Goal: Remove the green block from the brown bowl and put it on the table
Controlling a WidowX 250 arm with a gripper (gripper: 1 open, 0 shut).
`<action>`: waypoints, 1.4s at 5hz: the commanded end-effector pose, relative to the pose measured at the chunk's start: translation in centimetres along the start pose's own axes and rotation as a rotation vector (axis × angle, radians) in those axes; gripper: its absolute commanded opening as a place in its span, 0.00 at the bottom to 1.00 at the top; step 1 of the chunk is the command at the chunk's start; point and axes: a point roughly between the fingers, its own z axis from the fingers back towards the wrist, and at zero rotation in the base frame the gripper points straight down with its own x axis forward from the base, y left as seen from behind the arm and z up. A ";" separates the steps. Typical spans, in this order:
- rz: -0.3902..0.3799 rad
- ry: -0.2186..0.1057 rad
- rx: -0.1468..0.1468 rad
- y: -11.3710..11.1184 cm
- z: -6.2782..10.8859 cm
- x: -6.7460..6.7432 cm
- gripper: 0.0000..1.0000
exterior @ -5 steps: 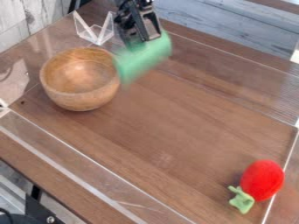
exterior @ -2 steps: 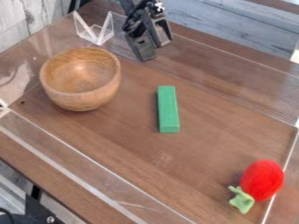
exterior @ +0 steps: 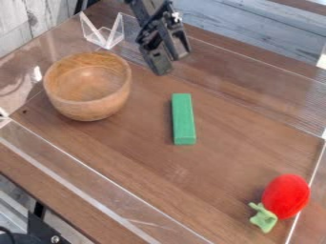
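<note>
Green block lies flat on the table; above it, gripper hangs tilted, jaws wide, empty

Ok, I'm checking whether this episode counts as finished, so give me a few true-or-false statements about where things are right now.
1. The flat bright green rectangular block lies on the dark wood-grain table. True.
2. The round light-brown wooden bowl holds the block. False: the bowl looks empty; the block lies to its right, apart from it.
3. The black gripper grips the block. False: its fingers are open, above and behind the block, holding nothing.
4. A red plush fruit sits near the table's front right corner. True.
5. The bowl is tipped over. False: it stands upright.
</note>
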 end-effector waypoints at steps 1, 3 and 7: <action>-0.049 0.023 0.029 -0.5 -0.6 -0.2 1.00; -0.035 0.007 0.010 0.1 -3.4 -2.7 0.00; 0.027 -0.070 -0.060 -2.4 -3.7 -6.4 0.00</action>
